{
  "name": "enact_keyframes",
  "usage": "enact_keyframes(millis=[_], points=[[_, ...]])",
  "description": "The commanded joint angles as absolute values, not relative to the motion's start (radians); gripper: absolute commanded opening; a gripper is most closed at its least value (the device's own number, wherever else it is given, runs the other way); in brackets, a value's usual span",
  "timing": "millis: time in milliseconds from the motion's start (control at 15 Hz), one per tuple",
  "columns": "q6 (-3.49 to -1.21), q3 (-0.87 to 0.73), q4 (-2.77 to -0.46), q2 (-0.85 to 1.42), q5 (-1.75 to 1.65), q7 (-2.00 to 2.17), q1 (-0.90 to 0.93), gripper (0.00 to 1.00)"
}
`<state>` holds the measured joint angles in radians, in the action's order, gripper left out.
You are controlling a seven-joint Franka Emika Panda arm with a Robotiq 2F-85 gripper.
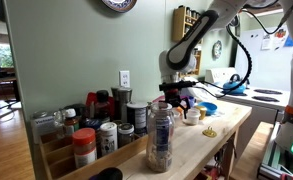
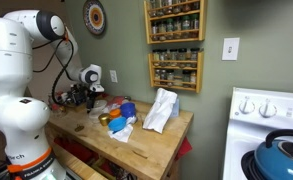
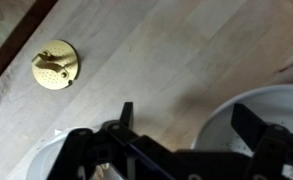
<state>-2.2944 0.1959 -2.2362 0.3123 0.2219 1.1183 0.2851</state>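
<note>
Hovering above the wooden counter [image 3: 166, 50] near the yellow disc [image 3: 56, 65], the gripper [image 3: 186, 120] was spread wide and empty; nothing grasped yet.

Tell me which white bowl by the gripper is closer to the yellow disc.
The lower-left bowl in the wrist view: the yellow disc lies above it; the other bowl sits far right.

We note a clear jar [image 1: 160, 138] at the near edge of the wooden surface [image 1: 193, 150], with spice jars [image 1: 84, 146] racked beside it. We also see wall spice racks [image 2: 176, 68], a white bag [image 2: 161, 108] and a blue kettle [image 2: 283, 160] on the stove [image 2: 271, 105].
</note>
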Motion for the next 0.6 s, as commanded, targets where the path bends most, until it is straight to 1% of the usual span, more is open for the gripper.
enact_keyframes(millis=[0,267,533], points=[[-2.191,0.198,-2.232,0.308,0.226,1.136,0.3,1.0],[-2.078,0.21,-2.238,0.302,0.23,1.129,0.309,1.0],[-2.013,0.228,-2.248,0.297,0.241,1.11,0.322,1.0]])
